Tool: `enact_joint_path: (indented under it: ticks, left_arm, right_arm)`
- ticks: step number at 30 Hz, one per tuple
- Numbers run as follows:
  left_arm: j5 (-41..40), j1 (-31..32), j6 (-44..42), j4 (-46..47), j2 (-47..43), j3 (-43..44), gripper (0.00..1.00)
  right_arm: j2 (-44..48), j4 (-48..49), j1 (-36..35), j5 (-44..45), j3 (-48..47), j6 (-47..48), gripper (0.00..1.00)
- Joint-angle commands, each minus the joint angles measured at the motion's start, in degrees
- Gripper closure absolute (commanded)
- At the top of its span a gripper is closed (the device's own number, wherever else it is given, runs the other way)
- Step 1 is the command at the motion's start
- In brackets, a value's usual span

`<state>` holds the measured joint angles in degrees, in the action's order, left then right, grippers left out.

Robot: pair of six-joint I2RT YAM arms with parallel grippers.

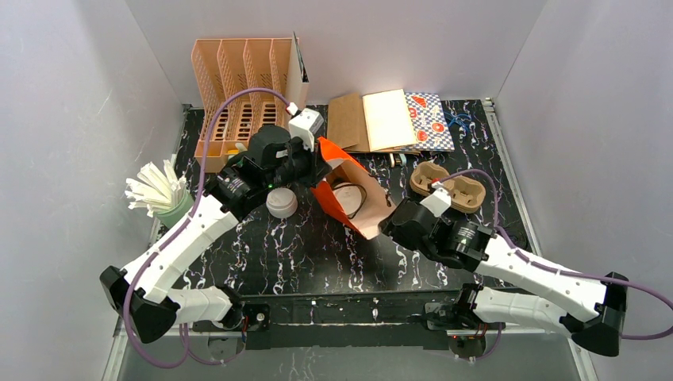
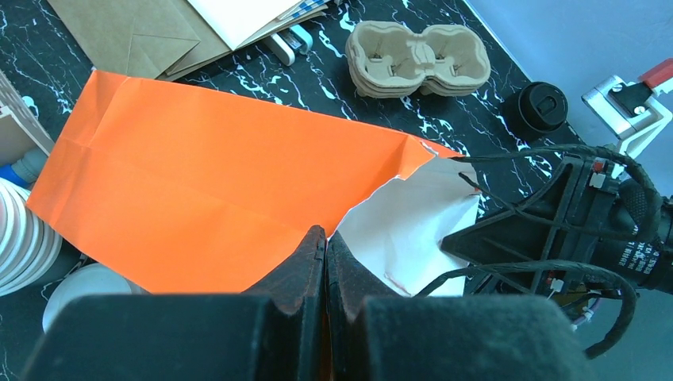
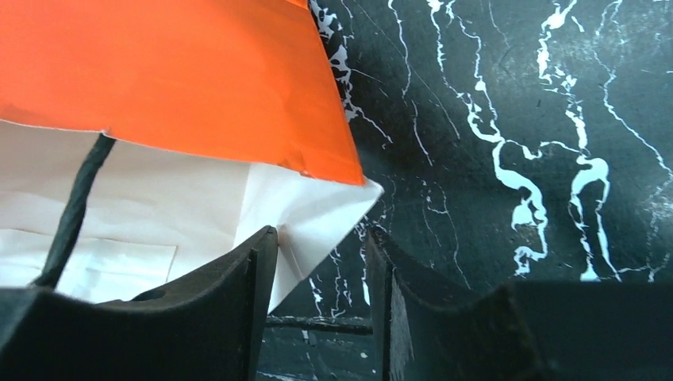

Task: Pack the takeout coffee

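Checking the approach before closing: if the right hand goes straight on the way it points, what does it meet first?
The white-lined mouth corner of the orange bag, which sits just ahead of the right hand, beside its left finger. Past that there is only the black marbled table, though depth is hard to judge.

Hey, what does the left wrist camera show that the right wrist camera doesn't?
Only the left wrist view shows the beige moulded-pulp cup carrier, a small dark cup with a black plastic lid, flat brown paper bags, and the left gripper shut on the rim of the orange, white-lined paper bag. Only the right wrist view shows that bag's white corner between the right gripper's open fingers. Both show the orange bag and the black marbled table.
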<state>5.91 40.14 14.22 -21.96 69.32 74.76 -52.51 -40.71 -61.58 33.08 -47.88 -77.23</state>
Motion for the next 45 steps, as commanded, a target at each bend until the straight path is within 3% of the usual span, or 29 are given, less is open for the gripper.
enact_joint_path:
  ticks: [1,4,5,7,8,15,25,31,38,41,45]
  left_arm:
    - [-1.8,0.1,0.4,-3.0,-1.7,1.9,1.0]
    - [-2.0,0.1,0.4,-3.4,-2.0,1.9,1.0]
    - [-2.2,0.1,0.5,-3.5,-2.1,1.9,1.0]
    - [-2.4,0.1,1.0,-3.8,-2.0,2.3,1.0]
    - [-2.8,0.1,1.4,-4.3,-1.8,2.7,1.0]
    - [-5.1,0.1,12.2,-11.8,-0.7,7.5,1.0]
    - [-2.3,0.6,20.1,-14.3,-2.9,1.5,0.96]
    - [-4.9,5.1,23.3,-15.3,-4.9,-1.1,0.95]
    - [-12.0,12.2,27.3,-15.2,-5.7,-3.9,0.9]
    - [-13.2,13.2,28.1,-15.5,-5.7,-3.5,0.79]
    - [-14.6,13.2,27.1,-17.8,-5.7,-2.1,0.53]
  right_arm:
    - [-1.3,6.5,0.0,2.9,-0.6,0.1,0.48]
    - [-2.7,7.9,0.0,3.9,-0.8,0.3,0.53]
    - [-3.0,8.1,0.0,4.5,-0.9,0.4,0.62]
    - [-2.9,9.5,0.1,5.6,-1.2,2.9,0.91]
    - [-2.7,9.7,0.1,5.9,-1.8,4.0,0.99]
    - [-2.8,6.4,1.1,6.7,-11.6,17.6,0.99]
    - [-13.2,-3.9,6.5,-7.0,-30.2,38.2,0.99]
    - [-20.0,-6.6,16.6,-24.7,-36.2,47.1,0.99]
    - [-28.9,-8.6,24.5,-38.6,-42.6,55.8,0.99]
    - [-34.2,-12.9,25.2,-37.7,-49.7,59.3,0.96]
    - [-38.3,-13.9,25.4,-35.3,-55.6,61.6,0.72]
